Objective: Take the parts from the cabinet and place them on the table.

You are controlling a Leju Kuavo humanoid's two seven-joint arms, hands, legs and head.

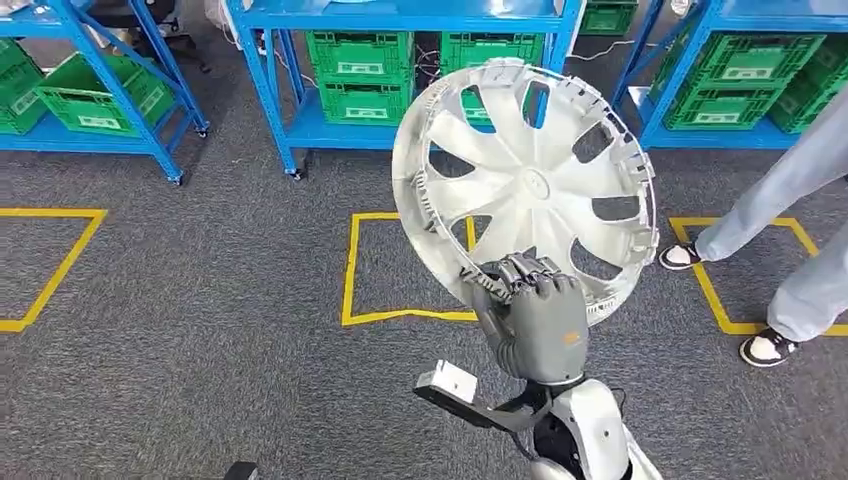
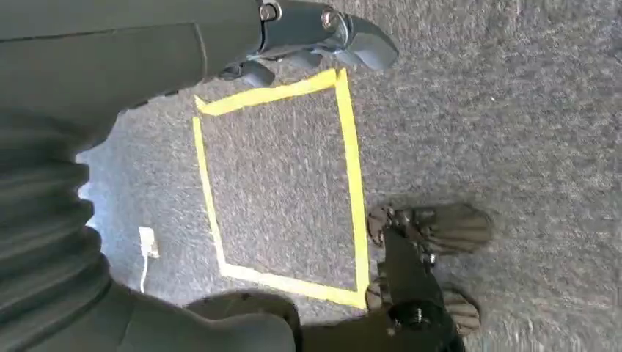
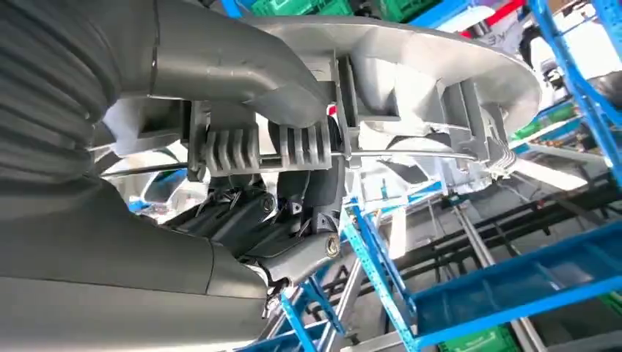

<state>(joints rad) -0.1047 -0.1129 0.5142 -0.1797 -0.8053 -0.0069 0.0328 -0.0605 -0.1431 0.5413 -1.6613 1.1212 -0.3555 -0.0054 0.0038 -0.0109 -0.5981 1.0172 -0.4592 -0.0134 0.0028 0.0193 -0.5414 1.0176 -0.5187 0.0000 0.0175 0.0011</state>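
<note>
My right hand [image 1: 532, 315] grips the silver wheel cover [image 1: 524, 188] by its lower rim and holds it upright in front of me, above the grey carpet with its yellow taped square [image 1: 408, 268]. In the right wrist view my fingers [image 3: 249, 220] wrap the rim's clips. My left hand [image 2: 308, 33] hangs over the floor with fingers loosely apart and nothing in it. Ahead are blue racks [image 1: 410, 70] with green crates [image 1: 362, 72]; a person's legs [image 1: 790, 230] are at my right. I judge this as the carrying step: the part is out, and no bench shows yet. Next I must find the bench, keeping the cover steady and clear of the person.
</note>
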